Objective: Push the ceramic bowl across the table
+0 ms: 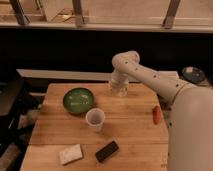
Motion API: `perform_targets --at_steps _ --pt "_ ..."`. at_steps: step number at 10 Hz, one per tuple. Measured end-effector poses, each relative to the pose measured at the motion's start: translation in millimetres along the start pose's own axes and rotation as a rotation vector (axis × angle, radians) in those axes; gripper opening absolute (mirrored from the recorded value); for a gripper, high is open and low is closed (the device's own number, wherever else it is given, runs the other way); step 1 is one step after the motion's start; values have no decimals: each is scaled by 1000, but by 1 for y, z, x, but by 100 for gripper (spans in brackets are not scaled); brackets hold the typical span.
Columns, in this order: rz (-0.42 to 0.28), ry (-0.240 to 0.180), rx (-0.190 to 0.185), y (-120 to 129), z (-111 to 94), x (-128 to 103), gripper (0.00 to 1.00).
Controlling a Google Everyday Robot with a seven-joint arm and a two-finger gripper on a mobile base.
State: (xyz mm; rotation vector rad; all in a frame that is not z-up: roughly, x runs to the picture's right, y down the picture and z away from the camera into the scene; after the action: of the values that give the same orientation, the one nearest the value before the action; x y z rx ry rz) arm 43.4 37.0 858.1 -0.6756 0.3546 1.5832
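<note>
A shallow green bowl (78,100) sits upright, far left on the wooden table (132,131). The gripper (119,91) hangs to its right, apart.

Green bowl on pale striped wood — colours around it

The ceramic bowl (78,100) is glossy green with a darker rim; the table (130,132) is light wood in plank stripes. Right of the bowl hangs the pale gripper (119,90) on a white arm (150,80); farther right lies an orange-red item (157,114). In front of the bowl — a white cup (95,119), a cream sponge (70,154), a black block (107,151).
</note>
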Motion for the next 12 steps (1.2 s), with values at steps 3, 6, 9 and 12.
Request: perform_targets --at_steps 3,6,9,12 --pt "-55 78 -4 22 35 9 0" --pt "-111 144 -33 48 62 12 0" --pt "-146 202 -42 65 86 11 0" --pt "-169 239 -53 77 100 4 0"
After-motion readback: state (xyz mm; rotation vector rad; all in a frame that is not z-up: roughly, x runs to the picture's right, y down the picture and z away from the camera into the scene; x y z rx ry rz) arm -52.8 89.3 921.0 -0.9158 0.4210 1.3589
